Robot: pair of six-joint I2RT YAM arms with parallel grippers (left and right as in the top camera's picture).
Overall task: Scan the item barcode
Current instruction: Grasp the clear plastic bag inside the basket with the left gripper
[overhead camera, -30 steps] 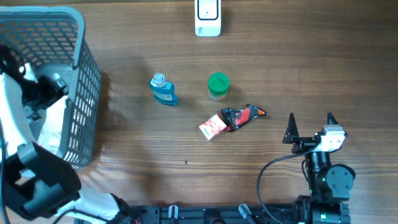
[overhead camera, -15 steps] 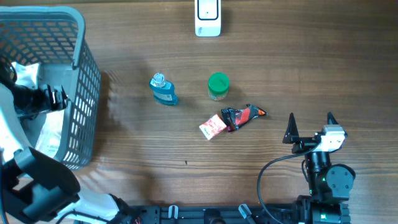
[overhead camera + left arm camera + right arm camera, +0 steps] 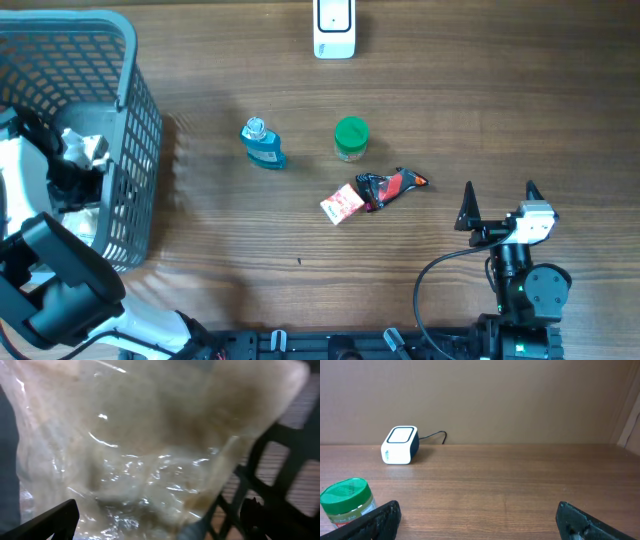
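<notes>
Moved deeper into basket [image 3: 135,110] with left pincer [image 3: 152,520], spread wide over clear bag [image 3: 150,435], gripping nothing yet; right pincer [image 3: 498,203] equally open, idle; scanning awaits pickup.

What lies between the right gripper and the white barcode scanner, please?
Nothing but bare wooden table, as the overhead view shows between the right gripper and the white barcode scanner; the green-lidded jar stands left of that line.

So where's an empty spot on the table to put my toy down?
The table is bare right of the scanner, above the right gripper, and between the basket and blue bottle. The middle is crowded: bottle, green-lidded jar, red-black packet, small red-white packet.
</notes>
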